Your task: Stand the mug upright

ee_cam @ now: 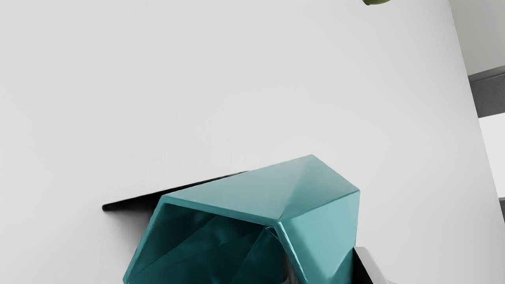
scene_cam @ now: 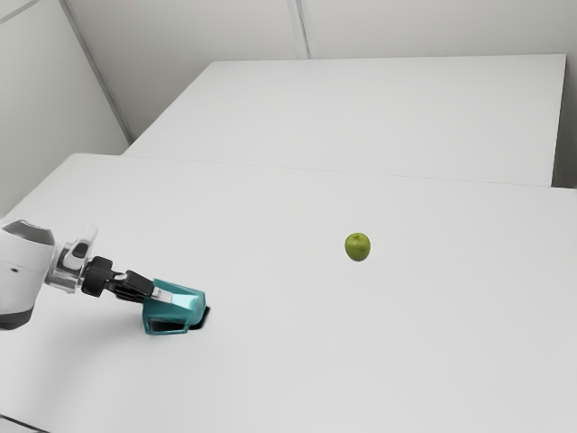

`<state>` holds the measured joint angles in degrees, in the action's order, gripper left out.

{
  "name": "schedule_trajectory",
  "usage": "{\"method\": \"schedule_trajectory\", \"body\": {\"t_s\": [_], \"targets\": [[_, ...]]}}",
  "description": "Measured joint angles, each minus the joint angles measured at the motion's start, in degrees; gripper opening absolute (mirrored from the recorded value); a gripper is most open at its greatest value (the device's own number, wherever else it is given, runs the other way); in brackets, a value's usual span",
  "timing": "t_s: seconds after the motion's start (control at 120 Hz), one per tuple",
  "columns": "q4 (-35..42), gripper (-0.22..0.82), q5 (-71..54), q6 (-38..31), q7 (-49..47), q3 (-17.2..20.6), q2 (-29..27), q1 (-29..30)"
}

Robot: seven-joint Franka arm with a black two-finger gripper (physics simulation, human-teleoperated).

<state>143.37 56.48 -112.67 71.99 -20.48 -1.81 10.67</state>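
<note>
Glossy teal mug with flat, angular facets [ee_cam: 315, 213] comes closest in the wrist view, tipped over on its side, its dark mouth turned sideways and not up. It is at the white table [scene_cam: 406, 352], towards the exterior view's left; whether it rests fully on the tabletop I cannot tell. The black two-finger gripper [scene_cam: 160, 295] has hold of the mug by its wall: one finger reaches inside the mouth, partly hidden, and the other presses on the outer side, so the two stand a little apart with the wall pinched between them. Just beside the mug, and partly covered by it, is a black shape with a thin, crisp edge [ee_cam: 146, 199]; shadow or object, I cannot say which. From the exterior view's left comes the white robot arm [scene_cam: 22, 271], ending in the gripper, which points slantwise down to the mug. Well apart from both, farther towards the exterior view's right, sits a round olive-green fruit [scene_cam: 358, 247], part of which also shows in the wrist view. Behind the table spreads a second broad white surface [scene_cam: 379, 108], and beyond that stand pale grey walls [scene_cam: 180, 36]. A thin dark line, perhaps a cable [scene_cam: 22, 423], crosses the exterior view's lower left corner.
</note>
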Motion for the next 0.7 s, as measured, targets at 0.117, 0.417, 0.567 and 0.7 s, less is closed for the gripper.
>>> {"method": "schedule_trajectory", "body": {"t_s": [0.117,0.417,0.567,0.7], "targets": [[0.00,-0.09,-0.07,-0.19,-0.24,0.04,-0.38,-0.37],[0.00,-0.15,-0.55,-0.25,-1.41,0.00,-3.50,-2.41],[-0.05,-0.16,-1.73,-0.25,-2.36,-0.08,-6.04,-4.58],[-0.91,-0.17,-5.29,-0.35,-4.16,0.12,-7.62,-5.27]]}}
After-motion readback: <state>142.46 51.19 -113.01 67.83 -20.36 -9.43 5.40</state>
